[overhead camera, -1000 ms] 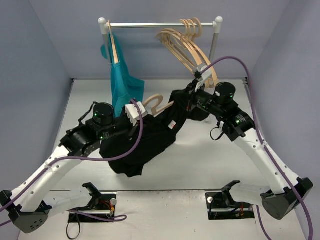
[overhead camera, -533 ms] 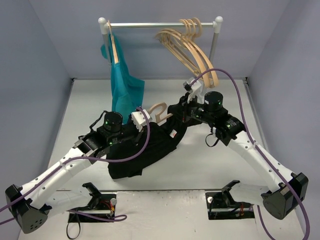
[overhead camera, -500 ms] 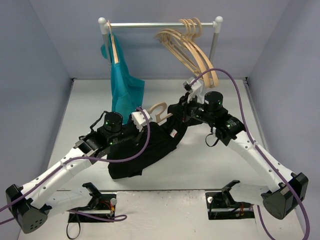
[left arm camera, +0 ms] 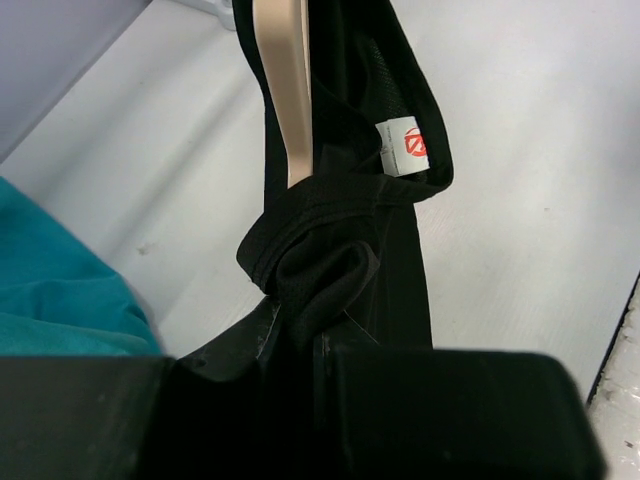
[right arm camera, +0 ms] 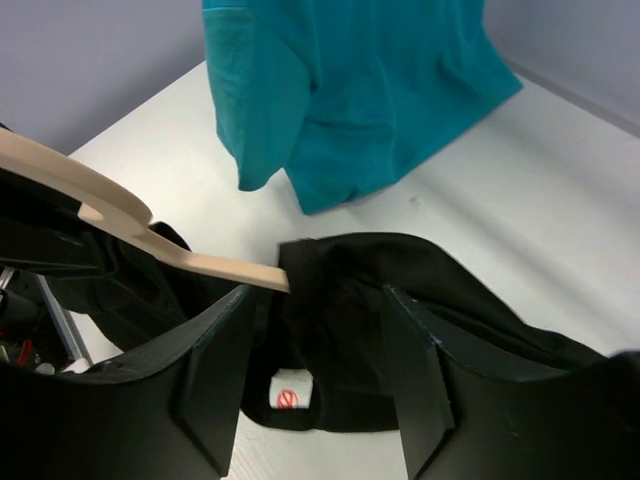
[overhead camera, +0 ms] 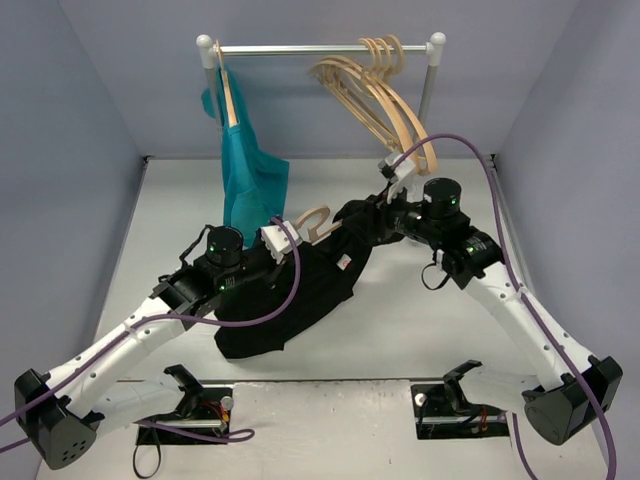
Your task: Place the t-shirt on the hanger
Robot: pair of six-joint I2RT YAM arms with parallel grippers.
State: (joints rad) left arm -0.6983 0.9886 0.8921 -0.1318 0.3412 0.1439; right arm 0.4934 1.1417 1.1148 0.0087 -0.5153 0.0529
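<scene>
While L jaws pinch t-shirt w/ hanger thru neck, R jaws sit wide astride collar.

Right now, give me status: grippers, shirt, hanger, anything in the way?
Left gripper shut on the shirt. Right gripper open around its neck. Hanger arm in the neck opening, hook out. Teal shirt hanging close behind.

T-shirt: black cloth, matt, fine mesh knit inside neck; small white label w/ red print. Hanger: pale wood, smooth, satin finish. Teal garment, 11 o'clock: matt cloth. Rail, 12 o'clock: shiny metal. Table: white, smooth, matt.
</scene>
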